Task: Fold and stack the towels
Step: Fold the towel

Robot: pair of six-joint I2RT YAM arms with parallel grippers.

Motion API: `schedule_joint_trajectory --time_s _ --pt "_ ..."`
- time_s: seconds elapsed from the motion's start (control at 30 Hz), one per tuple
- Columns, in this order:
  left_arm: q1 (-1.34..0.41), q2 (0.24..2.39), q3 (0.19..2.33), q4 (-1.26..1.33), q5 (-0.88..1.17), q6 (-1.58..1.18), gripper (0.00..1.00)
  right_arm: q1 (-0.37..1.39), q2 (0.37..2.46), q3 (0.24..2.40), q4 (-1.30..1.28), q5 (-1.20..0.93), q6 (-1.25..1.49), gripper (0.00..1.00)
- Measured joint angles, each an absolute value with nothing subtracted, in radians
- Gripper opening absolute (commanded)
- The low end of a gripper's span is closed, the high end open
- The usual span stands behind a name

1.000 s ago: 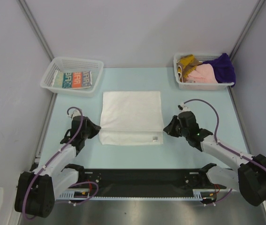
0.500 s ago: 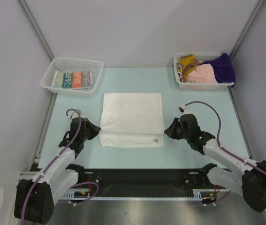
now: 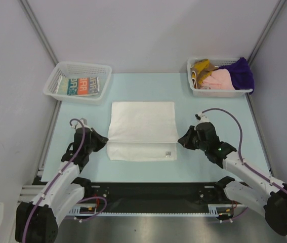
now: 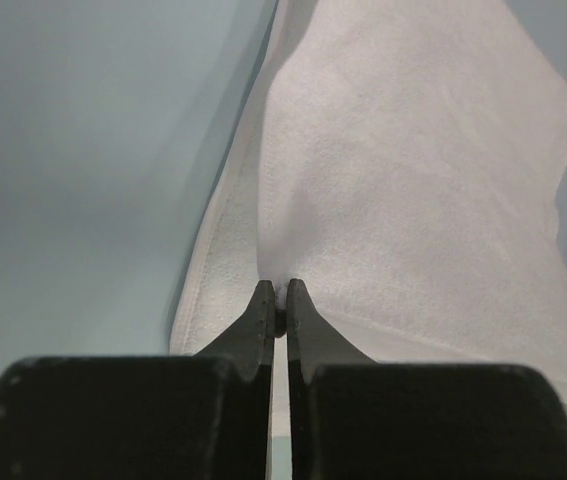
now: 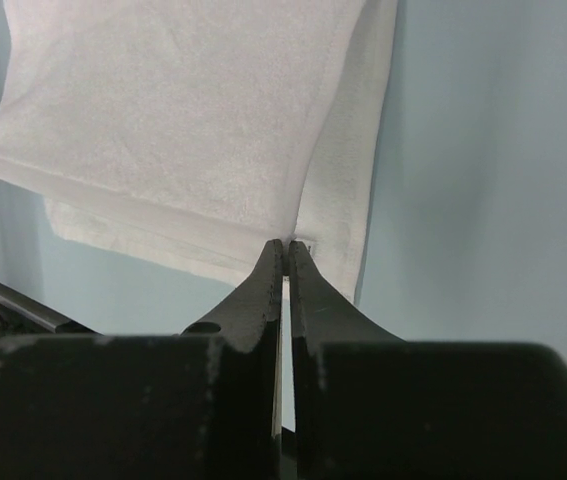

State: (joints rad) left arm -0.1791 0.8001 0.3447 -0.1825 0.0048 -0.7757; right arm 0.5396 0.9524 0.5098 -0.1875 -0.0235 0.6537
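A plain white towel (image 3: 142, 129) lies on the light blue table (image 3: 143, 86), its upper layer folded over towards the near edge. My left gripper (image 3: 104, 141) is shut on the upper layer's left corner; in the left wrist view the tips (image 4: 279, 293) pinch white cloth (image 4: 413, 150). My right gripper (image 3: 180, 140) is shut on the right corner; the right wrist view shows the tips (image 5: 286, 245) pinching the cloth (image 5: 173, 120). A folded orange-teal-white print towel (image 3: 81, 85) lies in the left basket. Mustard (image 3: 202, 66), pink (image 3: 217, 79) and purple (image 3: 239, 72) towels fill the right basket.
A white mesh basket (image 3: 78, 82) stands at the back left and another (image 3: 219, 91) at the back right. Grey walls enclose the table. A black rail (image 3: 148, 195) runs along the near edge between the arm bases.
Both grippers have drawn the towel's upper layer a little nearer, towards the near edge. The fold now covers slightly less of the lower layer.
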Motion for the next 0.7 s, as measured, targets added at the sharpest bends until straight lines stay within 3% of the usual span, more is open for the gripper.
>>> schedule_joint_trajectory --time_s 0.7 --pt "-0.181 0.75 0.445 -0.254 0.006 -0.774 0.0 0.54 0.879 0.576 -0.271 -0.009 0.637 0.0"
